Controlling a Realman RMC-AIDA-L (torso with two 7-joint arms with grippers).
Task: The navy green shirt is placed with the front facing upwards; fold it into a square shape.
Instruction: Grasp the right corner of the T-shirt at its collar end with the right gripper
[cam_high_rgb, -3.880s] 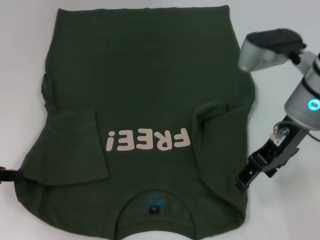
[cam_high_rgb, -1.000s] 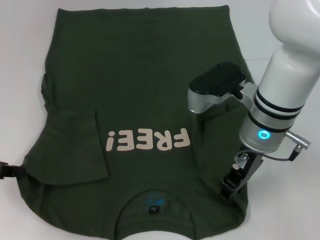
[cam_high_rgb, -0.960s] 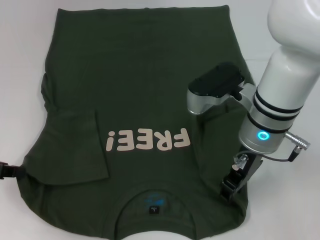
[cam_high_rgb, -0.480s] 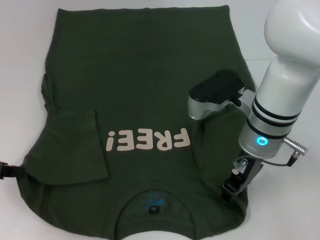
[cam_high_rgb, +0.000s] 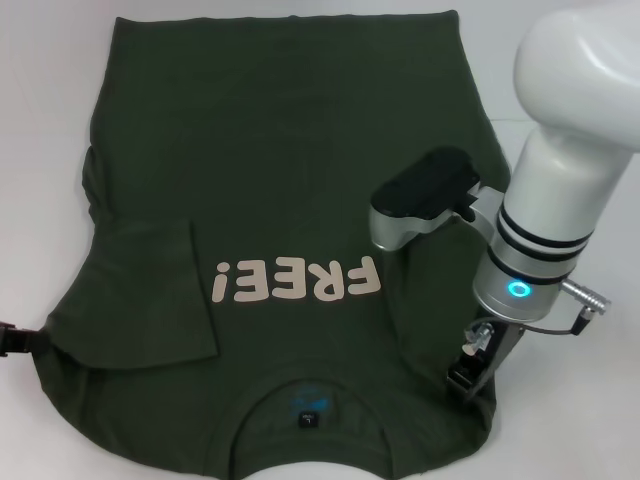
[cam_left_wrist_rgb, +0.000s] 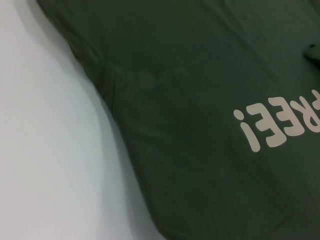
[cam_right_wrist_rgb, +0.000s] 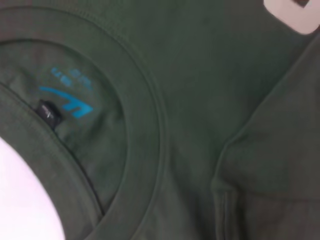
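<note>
the navy green shirt (cam_high_rgb: 290, 190) lies front up on the white table (cam_high_rgb: 40, 120), its collar toward the robot and its hem at the far side. nearest the robot, the ribbed crew neck (cam_high_rgb: 312, 400) shows a small dark neck label (cam_high_rgb: 307, 420) with a blue mark just above it; the right wrist view shows the same neck band (cam_right_wrist_rgb: 145, 125), label (cam_right_wrist_rgb: 49, 113) and blue mark at close range. just beyond the neck, the cream "FREE!" print (cam_high_rgb: 297, 279) reads upside down from the robot's side. both sleeves are folded inward over the chest: one to the left of the print, one to its right, each forming a flap with a visible edge.

right of the neck, the right gripper (cam_high_rgb: 468, 374) points down at the shirt's shoulder, at or just above the cloth near the folded right sleeve; whether its fingers are wide, narrow or holding cloth cannot be told. its white arm rises to the right of the print, the grey wrist camera housing over the right sleeve flap.

left of the neck, at the shirt's left shoulder edge, a dark part of the left gripper (cam_high_rgb: 12, 342) shows at the border of the head view; its finger state cannot be told. the left wrist view shows the shirt's left side (cam_left_wrist_rgb: 190, 125) and part of the print (cam_left_wrist_rgb: 280, 125).
</note>
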